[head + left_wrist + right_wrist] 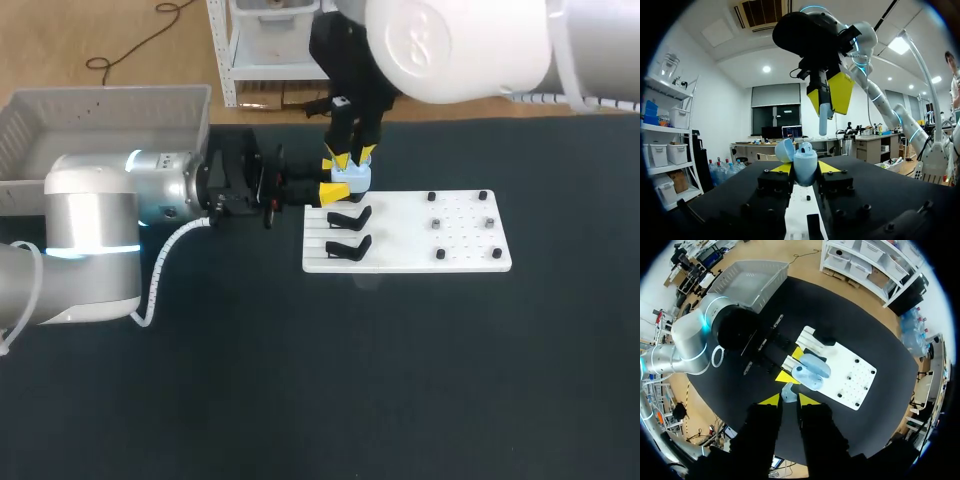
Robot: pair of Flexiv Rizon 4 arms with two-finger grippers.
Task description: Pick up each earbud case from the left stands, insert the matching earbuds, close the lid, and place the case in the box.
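The earbud case (352, 178) (804, 162) (807, 371) is pale blue and rounded like an egg, with its lid hinged open and tipped back. It sits at the far left corner of the white board (400, 240). Our left jaws are closed on its body from both sides, spread about as wide as the case.

Our right jaws stand narrow, pinching a small pale blue earbud (823, 120) (788, 392) stem down. The earbud is just above the open case and not touching it.

Our left arm (150, 190) lies low and level over the dark surface (400, 380), wrist pointing along it toward the board. Our right arm (450, 45) comes in from the far right, wrist aimed straight down over the case.

Two black stands (348, 217) on the board's left side are bare, and the grey box (100, 110) sits at the far left.
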